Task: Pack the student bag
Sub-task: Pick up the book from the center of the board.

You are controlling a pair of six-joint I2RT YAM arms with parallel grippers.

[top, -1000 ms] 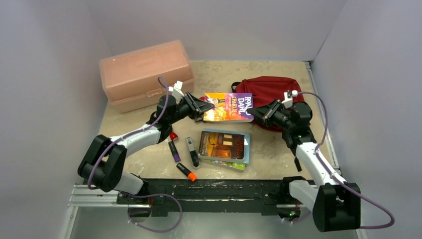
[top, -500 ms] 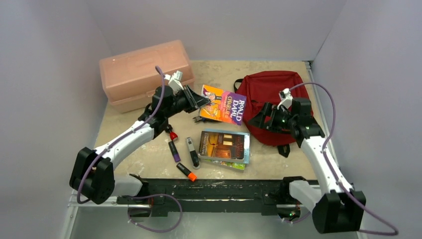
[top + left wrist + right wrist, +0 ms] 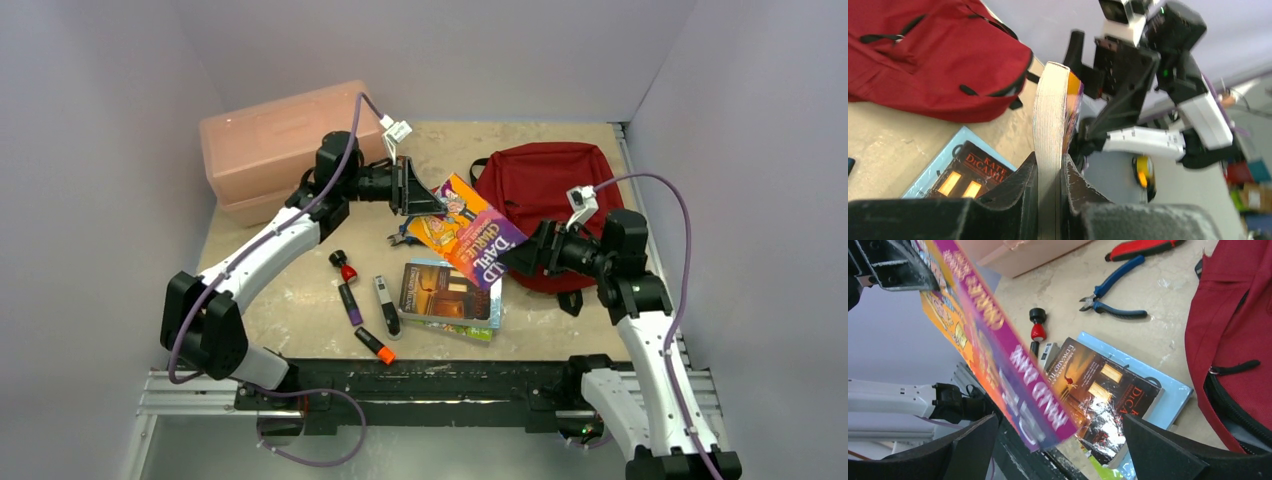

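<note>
Visibility limits come first. Pliers (image 3: 399, 238) on the desk (image 3: 290, 300) are mostly hidden under the raised book (image 3: 470, 232) in the top view. The right wrist view shows them whole, with blue handles. The book's cover is blurred in that view, and the left wrist view gives only its page edge. The bag (image 3: 540, 180) lies flat at the far right of the desk. Its near edge is covered by the right arm. The stack (image 3: 450, 292) at mid-desk is partly overlapped by the book's lower corner.

Left arm: extended forward past the box (image 3: 270, 140), wrist raised. The left claw (image 3: 410, 190) is clamped narrow on the book's upper end and holds it clear of the desk, tilted down toward the right.

Right arm: elbow bent, forearm upright, wrist turned left. The right claw (image 3: 510, 258) stands wide and grips nothing. The book's lower corner sits between its fingers (image 3: 973, 440) in the wrist view; contact cannot be determined.
</note>
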